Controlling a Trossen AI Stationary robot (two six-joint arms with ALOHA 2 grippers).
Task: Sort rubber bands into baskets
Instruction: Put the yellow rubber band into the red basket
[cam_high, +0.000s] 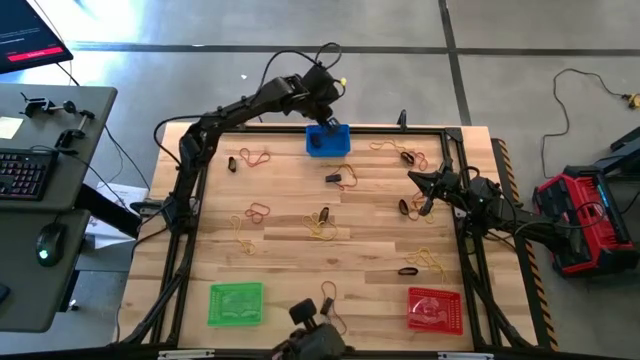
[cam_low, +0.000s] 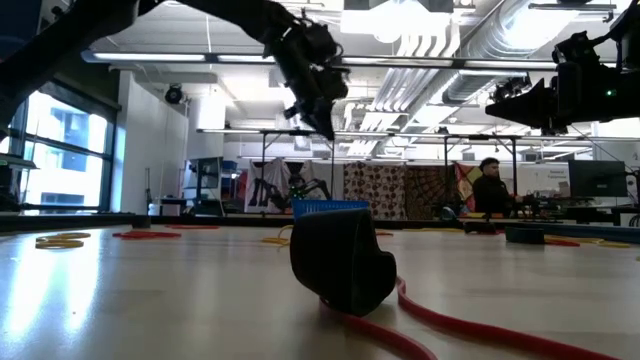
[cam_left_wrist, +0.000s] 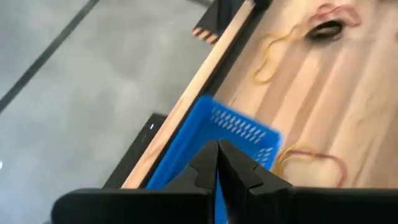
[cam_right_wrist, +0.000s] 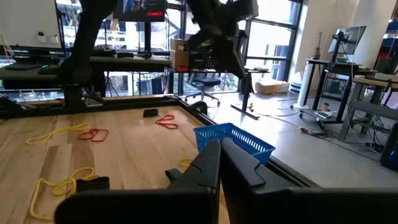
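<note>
Rubber bands lie scattered across the wooden table. At the near edge sit the green basket and red basket. Farther off, the right gripper hovers clenched, apparently empty. At the far edge the left gripper, pinched shut, hangs above the blue basket.

The table is pale striped wood with a black frame. The baskets are blue, green and red, each of open mesh. The rubber bands scattered on the wood are yellow, reddish-brown and black.
</note>
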